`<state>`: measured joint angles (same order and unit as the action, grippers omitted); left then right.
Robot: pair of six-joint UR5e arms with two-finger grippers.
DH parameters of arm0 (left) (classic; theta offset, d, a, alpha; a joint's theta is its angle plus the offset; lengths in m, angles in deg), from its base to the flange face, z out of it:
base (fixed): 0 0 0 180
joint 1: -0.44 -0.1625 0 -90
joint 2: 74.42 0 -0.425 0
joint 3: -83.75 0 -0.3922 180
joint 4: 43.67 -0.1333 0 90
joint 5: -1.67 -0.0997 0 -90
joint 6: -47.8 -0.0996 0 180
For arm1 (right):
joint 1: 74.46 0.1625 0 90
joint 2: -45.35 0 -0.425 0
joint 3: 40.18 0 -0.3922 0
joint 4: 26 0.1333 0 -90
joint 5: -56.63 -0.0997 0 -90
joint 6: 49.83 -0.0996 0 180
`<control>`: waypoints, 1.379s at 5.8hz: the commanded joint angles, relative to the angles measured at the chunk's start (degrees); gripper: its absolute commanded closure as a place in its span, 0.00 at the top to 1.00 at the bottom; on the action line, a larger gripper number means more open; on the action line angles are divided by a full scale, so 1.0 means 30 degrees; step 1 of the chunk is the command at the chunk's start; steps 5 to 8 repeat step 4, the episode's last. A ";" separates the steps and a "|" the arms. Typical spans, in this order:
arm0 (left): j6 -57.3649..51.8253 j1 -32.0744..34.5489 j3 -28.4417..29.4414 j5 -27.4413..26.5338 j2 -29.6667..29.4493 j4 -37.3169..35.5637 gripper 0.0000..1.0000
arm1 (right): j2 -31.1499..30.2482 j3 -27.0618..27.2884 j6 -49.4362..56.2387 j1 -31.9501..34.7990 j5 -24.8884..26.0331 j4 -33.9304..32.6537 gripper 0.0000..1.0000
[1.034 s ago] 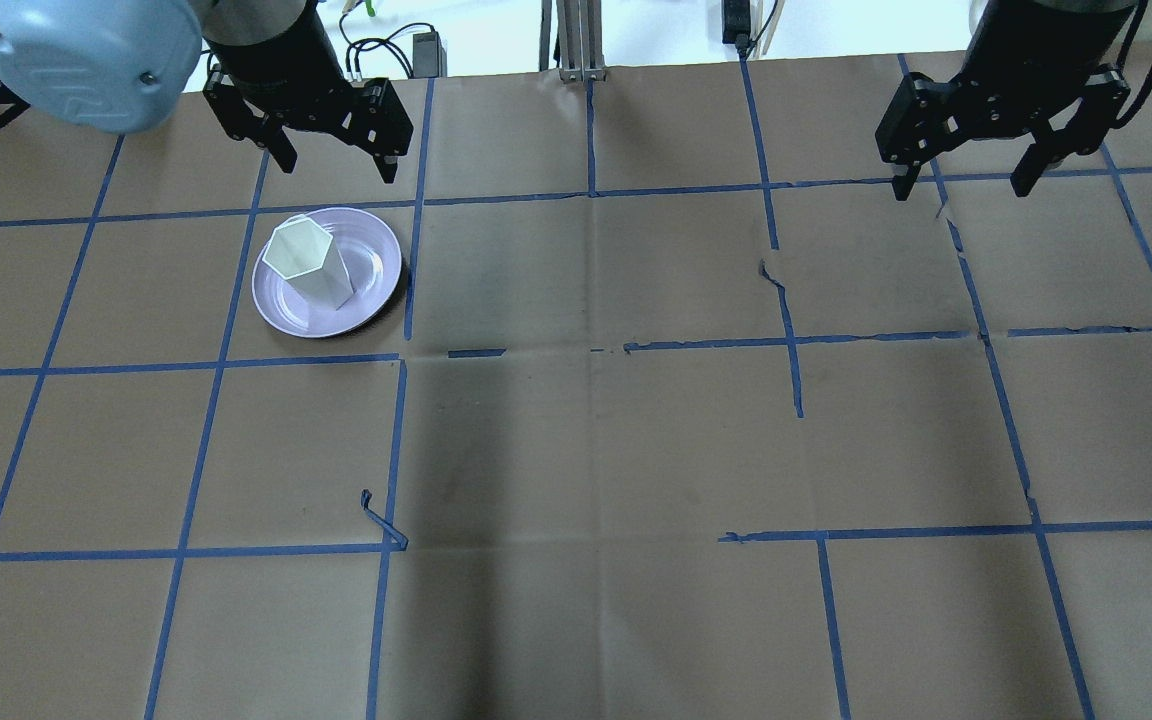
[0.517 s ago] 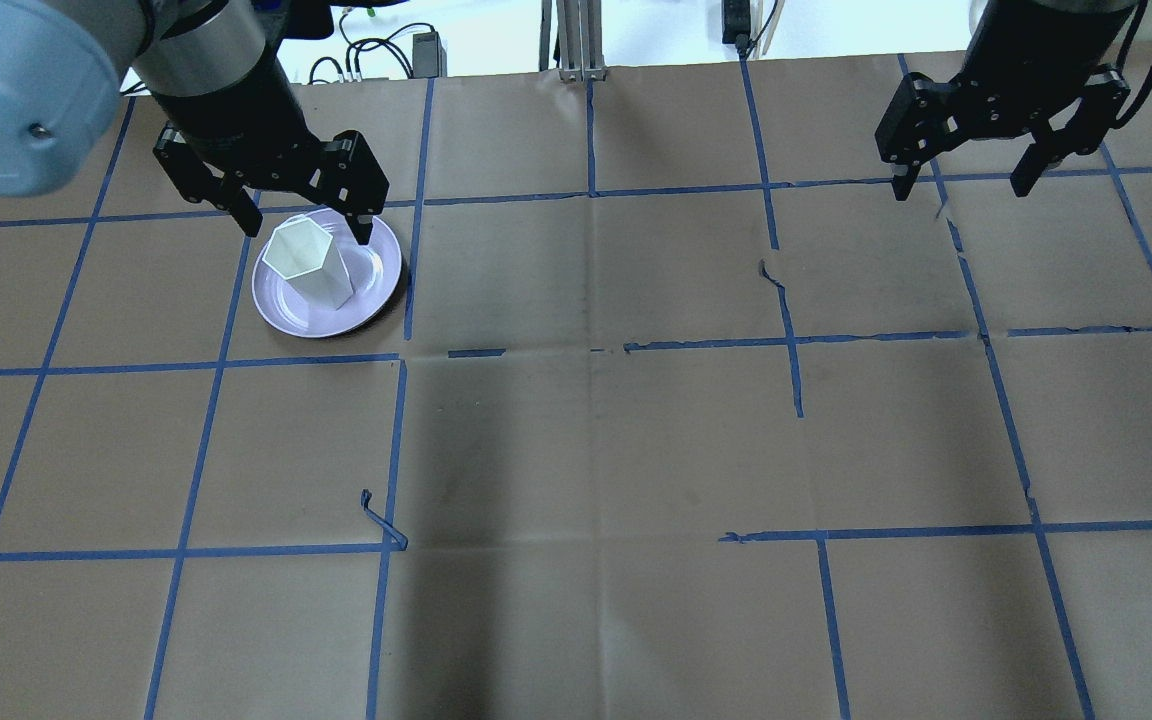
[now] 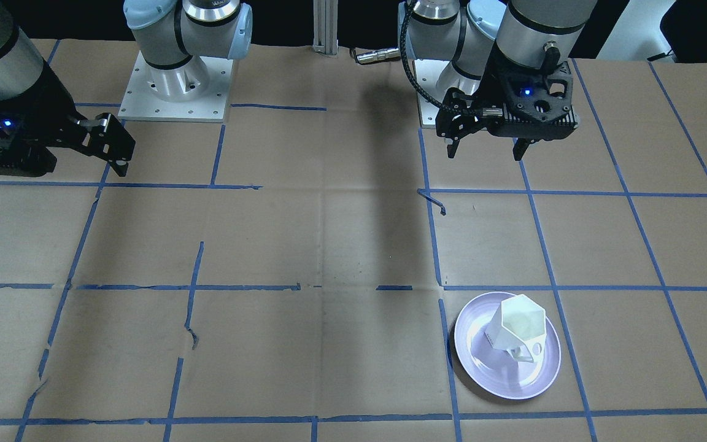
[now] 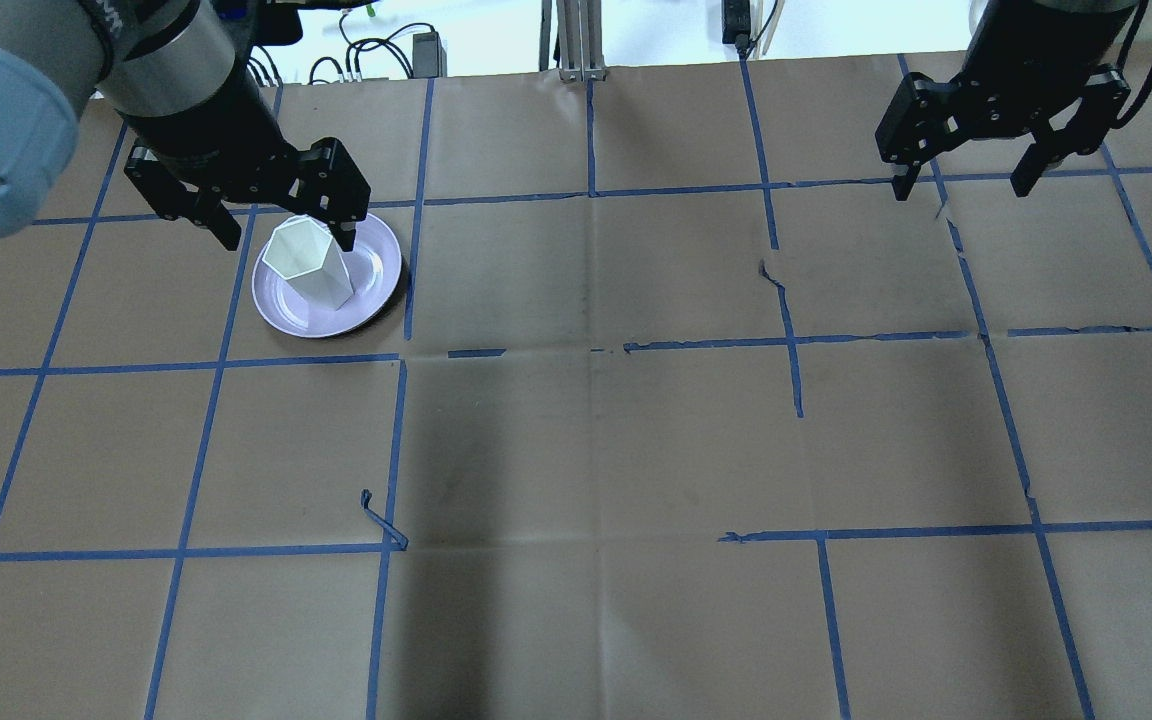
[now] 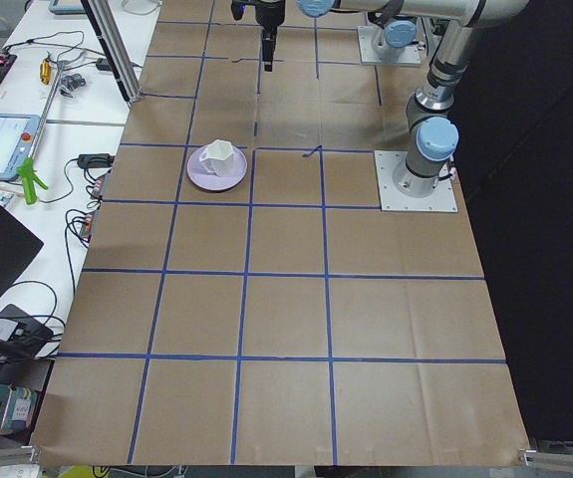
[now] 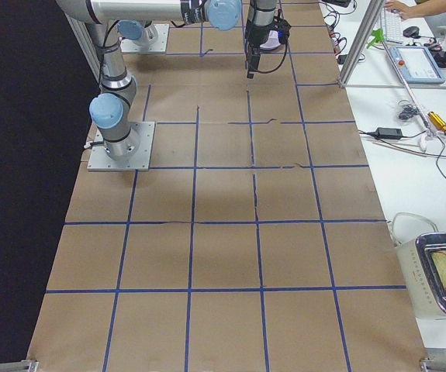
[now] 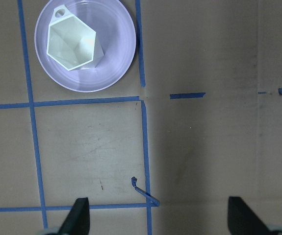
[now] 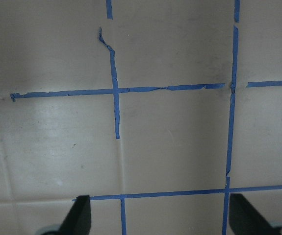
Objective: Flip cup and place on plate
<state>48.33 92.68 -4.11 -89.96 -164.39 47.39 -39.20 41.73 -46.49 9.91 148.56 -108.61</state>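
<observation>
The white faceted cup [image 4: 304, 262] stands upright, mouth up, on the pale lavender plate [image 4: 377, 272] at the table's left. Both also show in the front view, the cup [image 3: 518, 324] on the plate [image 3: 475, 362], and in the left wrist view, the cup [image 7: 73, 41] on the plate [image 7: 117, 54]. My left gripper [image 4: 289, 238] is open and empty. It hangs high above the table, on the robot's side of the plate in the front view [image 3: 483, 155]. My right gripper [image 4: 959, 188] is open and empty, far to the right.
Brown paper with a grid of blue tape covers the table [image 4: 596, 440]. A loose curl of tape [image 4: 381, 520] sticks up near the plate's square. Cables and a metal post [image 4: 576, 40] lie beyond the far edge.
In the overhead view my open left gripper has shifted down and left, from beyond the plate to over its far rim. Cup, plate and right arm have not moved.
</observation>
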 commanded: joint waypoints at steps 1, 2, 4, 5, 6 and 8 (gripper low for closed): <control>0.0321 -0.0541 -0.0009 0.0423 0.0109 0.0056 0.99 | 0.0000 0.0000 0.0000 0.0000 0.0000 0.0000 1.00; 0.0148 -0.0833 -0.0009 0.0862 0.0081 0.0028 0.99 | 0.0000 0.0000 0.0000 0.0000 0.0000 0.0000 1.00; -0.0144 -0.0982 -0.0009 0.0720 0.0051 -0.0002 0.99 | 0.0000 0.0000 0.0000 0.0000 0.0000 0.0000 1.00; -0.0144 -0.0982 -0.0009 0.0720 0.0051 -0.0002 0.99 | 0.0000 0.0000 0.0000 0.0000 0.0000 0.0000 1.00; -0.0144 -0.0982 -0.0009 0.0720 0.0051 -0.0002 0.99 | 0.0000 0.0000 0.0000 0.0000 0.0000 0.0000 1.00; -0.0144 -0.0982 -0.0009 0.0720 0.0051 -0.0002 0.99 | 0.0000 0.0000 0.0000 0.0000 0.0000 0.0000 1.00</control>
